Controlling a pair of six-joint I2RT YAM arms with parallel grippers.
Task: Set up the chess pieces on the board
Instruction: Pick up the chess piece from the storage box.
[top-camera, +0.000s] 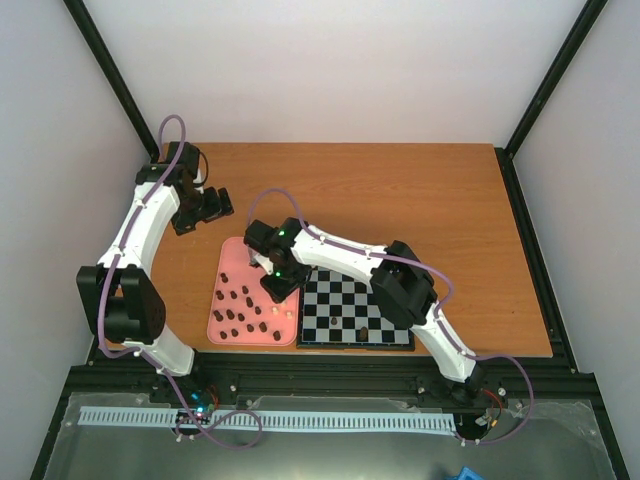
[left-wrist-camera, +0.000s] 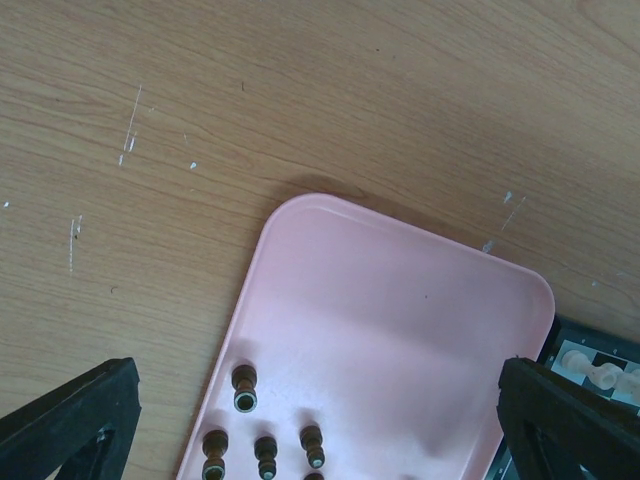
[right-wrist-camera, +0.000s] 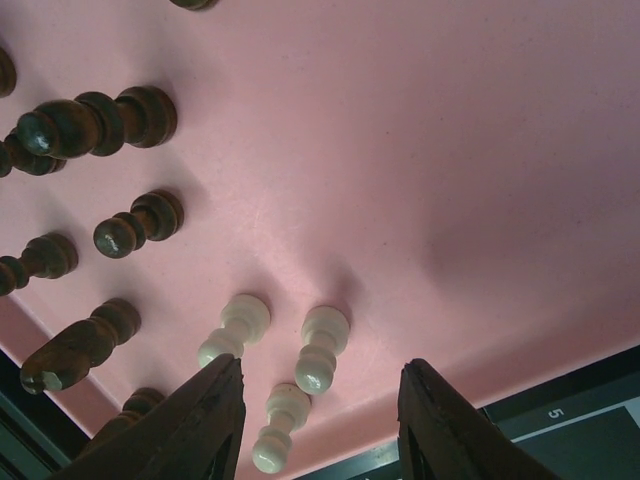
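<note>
Right claw (right-wrist-camera: 322, 365) hangs half-spread and empty over three white pieces (right-wrist-camera: 240, 322) on the pink tray (right-wrist-camera: 450, 180), likely lining up a pick; left claw (left-wrist-camera: 320, 420) waits, spread wide.

The black-and-white checkered board (top-camera: 340, 308) lies flat, touching the right edge of the pink tray (top-camera: 225, 262), and carries a few pieces. Dark brown pieces (top-camera: 240, 306) stand scattered over the tray's near half. Three cream pieces (right-wrist-camera: 322, 350) stand upright, clustered by the tray's board-side edge.
</note>
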